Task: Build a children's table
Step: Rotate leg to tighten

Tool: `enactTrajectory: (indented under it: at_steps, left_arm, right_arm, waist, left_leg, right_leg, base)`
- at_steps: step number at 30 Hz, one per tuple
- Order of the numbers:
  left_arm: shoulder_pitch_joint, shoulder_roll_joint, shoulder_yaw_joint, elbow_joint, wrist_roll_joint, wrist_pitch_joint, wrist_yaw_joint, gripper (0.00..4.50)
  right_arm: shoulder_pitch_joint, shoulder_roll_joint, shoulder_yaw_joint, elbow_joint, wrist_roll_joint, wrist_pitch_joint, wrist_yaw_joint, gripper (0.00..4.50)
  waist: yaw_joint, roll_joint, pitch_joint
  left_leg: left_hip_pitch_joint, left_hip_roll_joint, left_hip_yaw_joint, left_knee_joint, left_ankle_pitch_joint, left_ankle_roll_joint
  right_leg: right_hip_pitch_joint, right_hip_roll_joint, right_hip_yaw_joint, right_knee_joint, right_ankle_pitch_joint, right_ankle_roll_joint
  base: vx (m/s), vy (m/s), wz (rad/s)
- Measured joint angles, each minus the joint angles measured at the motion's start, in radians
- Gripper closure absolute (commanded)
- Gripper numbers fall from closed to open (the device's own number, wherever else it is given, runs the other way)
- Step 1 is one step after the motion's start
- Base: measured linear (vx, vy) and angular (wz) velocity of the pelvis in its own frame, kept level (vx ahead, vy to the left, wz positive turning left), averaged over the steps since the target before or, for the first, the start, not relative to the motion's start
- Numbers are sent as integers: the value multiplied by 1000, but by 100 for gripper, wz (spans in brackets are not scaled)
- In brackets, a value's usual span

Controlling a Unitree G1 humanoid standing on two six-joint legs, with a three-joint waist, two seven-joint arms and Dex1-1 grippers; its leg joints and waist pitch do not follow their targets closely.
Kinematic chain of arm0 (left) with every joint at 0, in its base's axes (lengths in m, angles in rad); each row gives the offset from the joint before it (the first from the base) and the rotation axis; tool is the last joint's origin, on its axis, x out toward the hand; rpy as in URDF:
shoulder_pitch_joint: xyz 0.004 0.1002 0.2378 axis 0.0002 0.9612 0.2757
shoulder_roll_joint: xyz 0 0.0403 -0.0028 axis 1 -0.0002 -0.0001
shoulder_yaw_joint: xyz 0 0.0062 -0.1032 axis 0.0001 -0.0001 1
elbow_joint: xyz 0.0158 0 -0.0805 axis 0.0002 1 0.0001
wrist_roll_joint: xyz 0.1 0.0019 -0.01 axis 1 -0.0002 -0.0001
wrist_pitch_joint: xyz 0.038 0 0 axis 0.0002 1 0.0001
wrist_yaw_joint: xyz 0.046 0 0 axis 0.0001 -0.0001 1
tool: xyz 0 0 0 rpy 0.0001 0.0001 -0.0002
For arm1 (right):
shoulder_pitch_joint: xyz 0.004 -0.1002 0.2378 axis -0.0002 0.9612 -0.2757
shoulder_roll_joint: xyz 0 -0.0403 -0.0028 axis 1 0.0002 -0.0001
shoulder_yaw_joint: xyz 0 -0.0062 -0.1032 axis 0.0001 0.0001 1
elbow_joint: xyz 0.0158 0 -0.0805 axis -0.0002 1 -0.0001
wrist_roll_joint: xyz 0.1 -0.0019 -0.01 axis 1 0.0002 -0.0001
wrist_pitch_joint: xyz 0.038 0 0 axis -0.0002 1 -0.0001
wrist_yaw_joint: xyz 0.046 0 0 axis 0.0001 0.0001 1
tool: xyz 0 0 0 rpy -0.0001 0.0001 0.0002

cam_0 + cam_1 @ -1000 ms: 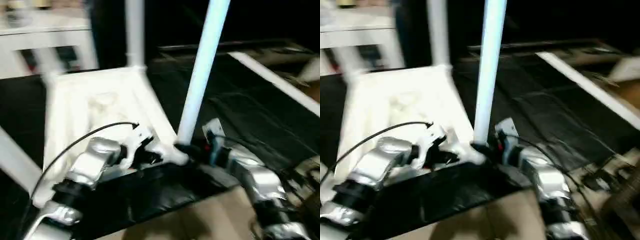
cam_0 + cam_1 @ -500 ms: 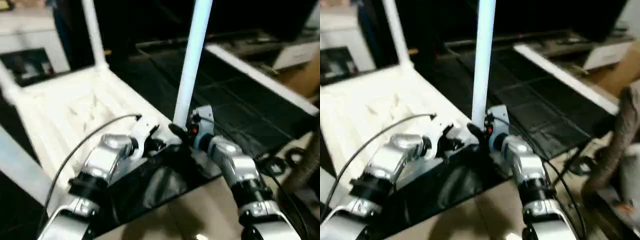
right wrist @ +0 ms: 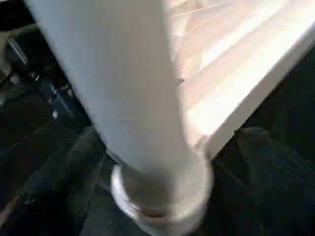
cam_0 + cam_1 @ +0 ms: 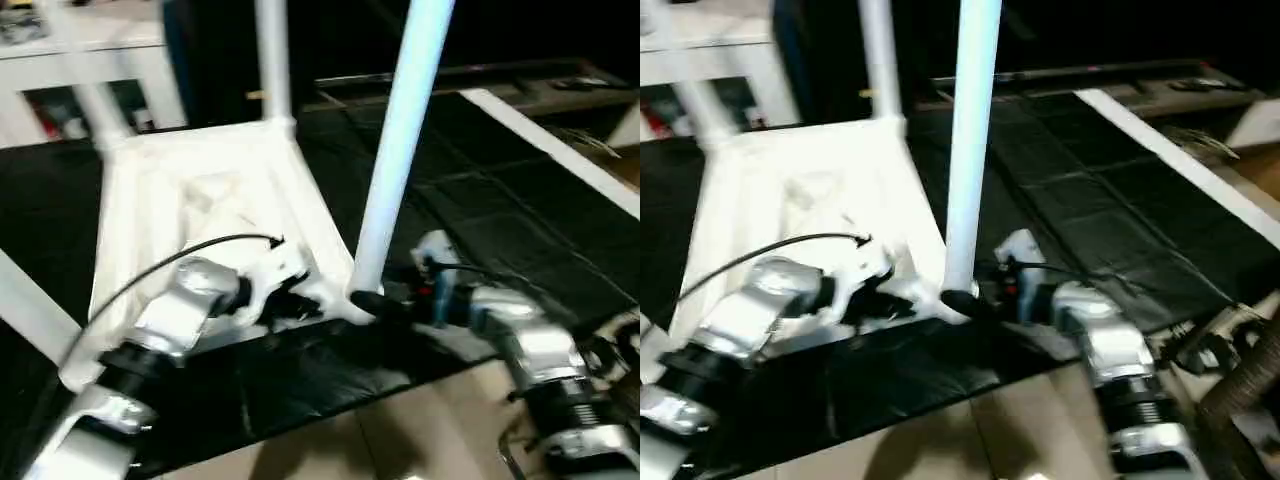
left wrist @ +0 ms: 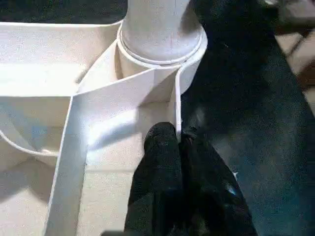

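The white tabletop (image 4: 200, 200) lies upside down on a black mat. A long white leg (image 4: 400, 150) stands upright in its near right corner socket (image 5: 162, 49). My left gripper (image 4: 300, 300) is shut, pinching the thin rim wall (image 5: 174, 113) just beside that socket. My right gripper (image 4: 368, 302) is at the base of the same leg from the other side. It is open, its dark fingers (image 3: 64, 162) standing apart on either side of the leg's foot (image 3: 157, 196). More legs stand at the far right corner (image 4: 270, 60), the far left corner (image 4: 90, 100) and the near left (image 4: 30, 310).
A white cabinet (image 4: 90, 50) stands behind the tabletop at the back left. The black mat (image 4: 480, 200) spreads to the right, crossed by a long white strip (image 4: 550, 150). Bare tan floor (image 4: 420, 430) shows in front; a ribbed hose (image 4: 1250, 380) hangs at the right.
My right gripper's fingers have spread apart from the leg's base. The left gripper stays pinched on the rim. The camera has swung, shifting the whole picture.
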Motion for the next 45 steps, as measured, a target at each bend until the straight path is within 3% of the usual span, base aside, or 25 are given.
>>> enactTrajectory:
  at_steps: [4, 10, 17, 21, 31, 42, 45]
  left_arm:
    - [-11, 37, -17, 24, -4, -49, -89, 450]
    - [-29, 64, -56, 26, -4, -83, -177, 450]
    - [-33, 58, -77, 24, -2, -103, -214, 450]
    - [-39, 50, -91, 26, -1, -112, -219, 450]
    - [-44, 43, -93, 37, 5, -129, -221, 450]
    - [-56, 34, -88, 66, 5, -126, -221, 450]
    - [-77, 14, -67, 106, 8, -94, -172, 450]
  right_arm:
    - [-1, -63, 19, -3, 3, -41, 124, 6]
    - [-10, -81, 49, -3, 26, -43, 255, 20]
    - [-38, -68, 92, 22, 23, -74, 319, 91]
    - [-57, -58, 125, 48, 13, -85, 352, 109]
    - [-82, -52, 161, 90, 1, -90, 398, 206]
    - [-93, -45, 160, 102, -8, -96, 393, 238]
    - [-94, -25, 130, 129, -10, -114, 328, 240]
  waist:
    - [15, -2, 1]
    - [26, -4, 1]
    - [31, -9, 0]
    - [34, -10, 0]
    - [42, -17, -1]
    - [42, -17, -1]
    - [39, -17, -1]
  left_leg:
    - [1, 3, 5, 0, -1, 3]
    - [0, 5, 7, 0, -2, 3]
    - [1, 7, 13, 0, 0, 4]
    - [1, 7, 15, 1, 0, 4]
    - [1, 7, 15, 1, 1, 3]
    - [2, 7, 15, 1, 3, 2]
    - [2, 7, 15, 0, 4, -3]
  right_leg:
    - [0, 5, 10, -2, -1, 1]
    - [0, 5, 11, -1, -1, 2]
    - [0, 5, 14, 0, -1, 2]
    - [0, 5, 15, 0, -1, 2]
    - [0, 5, 15, 1, -1, 2]
    - [0, 5, 16, 4, -1, 2]
    - [0, 5, 17, 6, -1, 2]
  base:
    - [0, 0, 0]
    - [0, 0, 0]
    - [0, 0, 0]
    - [0, 0, 0]
    - [0, 0, 0]
    - [0, 0, 0]
    - [0, 0, 0]
